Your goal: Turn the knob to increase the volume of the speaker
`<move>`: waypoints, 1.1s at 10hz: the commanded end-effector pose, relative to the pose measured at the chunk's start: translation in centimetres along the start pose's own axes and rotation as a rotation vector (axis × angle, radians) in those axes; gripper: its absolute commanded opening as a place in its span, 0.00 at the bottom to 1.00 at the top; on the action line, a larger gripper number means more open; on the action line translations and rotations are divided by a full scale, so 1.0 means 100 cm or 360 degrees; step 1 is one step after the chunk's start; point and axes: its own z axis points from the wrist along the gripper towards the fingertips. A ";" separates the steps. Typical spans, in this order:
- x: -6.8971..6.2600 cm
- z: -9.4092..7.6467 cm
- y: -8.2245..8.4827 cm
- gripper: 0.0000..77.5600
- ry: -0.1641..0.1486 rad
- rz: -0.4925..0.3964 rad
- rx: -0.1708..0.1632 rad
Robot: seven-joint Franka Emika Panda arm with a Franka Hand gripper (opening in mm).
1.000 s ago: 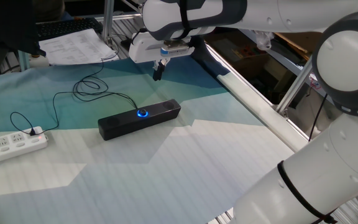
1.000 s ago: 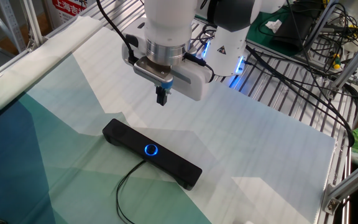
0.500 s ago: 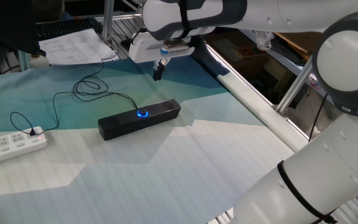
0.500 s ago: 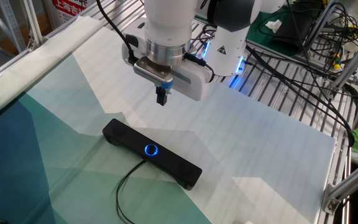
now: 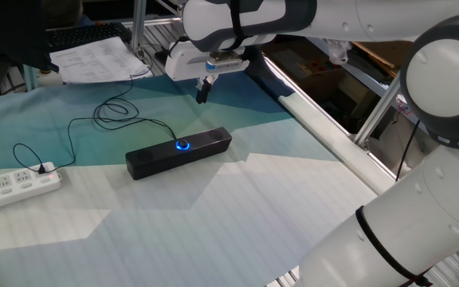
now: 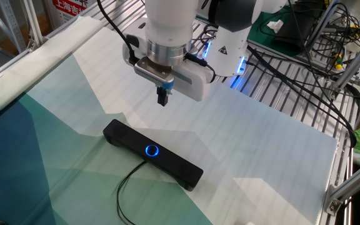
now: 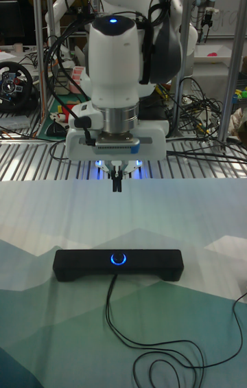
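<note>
The speaker [image 5: 178,151] [image 6: 152,154] [image 7: 118,265] is a long black bar lying flat on the teal and white cloth. Its knob [image 5: 182,145] [image 6: 151,150] [image 7: 118,259] glows with a blue ring at the middle of the bar. My gripper [image 5: 202,95] [image 6: 162,100] [image 7: 116,188] hangs in the air above and slightly behind the speaker, pointing down, apart from the knob. Its two fingers are pressed together with nothing between them.
A thin black cable [image 5: 110,114] [image 7: 151,350] loops from the speaker to a white power strip [image 5: 10,186] at the left. Papers [image 5: 94,57] lie at the back. A metal rail [image 5: 333,135] borders the cloth; cables and wire shelving [image 6: 305,69] sit beyond.
</note>
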 end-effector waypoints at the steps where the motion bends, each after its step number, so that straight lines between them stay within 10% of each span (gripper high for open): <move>1: 0.000 0.000 0.000 0.00 0.0189 0.0212 -0.0191; 2: 0.000 0.000 0.000 0.00 0.0184 0.0201 -0.0119; 11: -0.005 0.010 0.001 0.00 0.0188 0.0208 -0.0119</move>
